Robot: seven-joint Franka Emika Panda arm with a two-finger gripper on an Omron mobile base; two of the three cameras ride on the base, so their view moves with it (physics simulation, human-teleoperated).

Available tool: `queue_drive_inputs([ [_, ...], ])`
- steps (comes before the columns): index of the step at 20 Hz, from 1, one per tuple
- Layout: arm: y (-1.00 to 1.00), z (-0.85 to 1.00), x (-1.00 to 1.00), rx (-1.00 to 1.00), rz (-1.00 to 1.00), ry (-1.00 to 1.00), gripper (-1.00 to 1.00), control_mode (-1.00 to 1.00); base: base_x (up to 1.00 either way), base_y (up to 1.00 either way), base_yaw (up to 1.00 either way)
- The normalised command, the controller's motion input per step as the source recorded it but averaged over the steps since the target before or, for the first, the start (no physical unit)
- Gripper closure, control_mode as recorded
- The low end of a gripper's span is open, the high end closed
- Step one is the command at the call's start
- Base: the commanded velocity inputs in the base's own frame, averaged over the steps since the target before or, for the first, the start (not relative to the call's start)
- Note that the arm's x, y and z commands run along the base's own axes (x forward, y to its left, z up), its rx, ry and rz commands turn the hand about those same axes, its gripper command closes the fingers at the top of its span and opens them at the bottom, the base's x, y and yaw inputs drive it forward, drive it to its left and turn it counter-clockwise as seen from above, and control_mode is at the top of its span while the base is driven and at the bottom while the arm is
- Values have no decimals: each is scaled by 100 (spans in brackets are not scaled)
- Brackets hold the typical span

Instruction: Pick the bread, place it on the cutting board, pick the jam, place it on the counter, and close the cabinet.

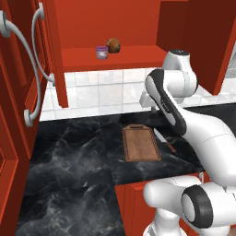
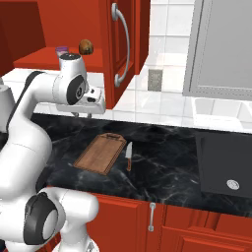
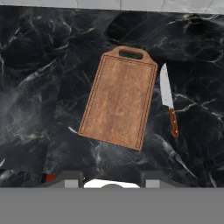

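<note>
1. Gripper [image 2: 81, 114] hanging above the counter [image 1: 69, 156], pointed down, near the wall tiles; finger tips [image 3: 72, 178] barely poking in at the bottom of the hand view.
2. Jaws open, with nothing between them; no object held.
3. Cutting board [image 3: 119, 103] flat on the counter directly below and slightly ahead of the gripper, bare, handle end pointing away toward the wall.
4. Knife [image 3: 168, 99] lying just beside the board on its right as seen from the hand, blade toward the wall, reddish handle nearer, not touching the board.
5. Bread [image 1: 113, 45] well above the gripper and off to its left, resting on the shelf of the cabinet [image 1: 115, 57].
6. Jam [image 1: 102, 52] on the same shelf, just beside the bread, nearer the shelf's front edge.
7. Cabinet doors swung open: one door [image 2: 120, 44] hanging close on the gripper's right, the other far out to its left.
</note>
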Motion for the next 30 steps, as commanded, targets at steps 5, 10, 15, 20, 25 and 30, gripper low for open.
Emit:
queue_drive_inputs([
  [5,0,10,-14,0,0,-6,-100,-100,0,0,0],
  [10,0,36,-41,0,1,-21,-100,-100,0,0,0],
  [15,5,48,-41,0,2,-25,-100,-100,0,0,0],
  [20,16,49,-25,0,1,-23,-100,-100,0,0,0],
  [25,21,39,-6,0,0,-14,-100,-100,0,0,0],
  [30,24,26,0,0,0,-4,-100,-100,0,0,0],
])
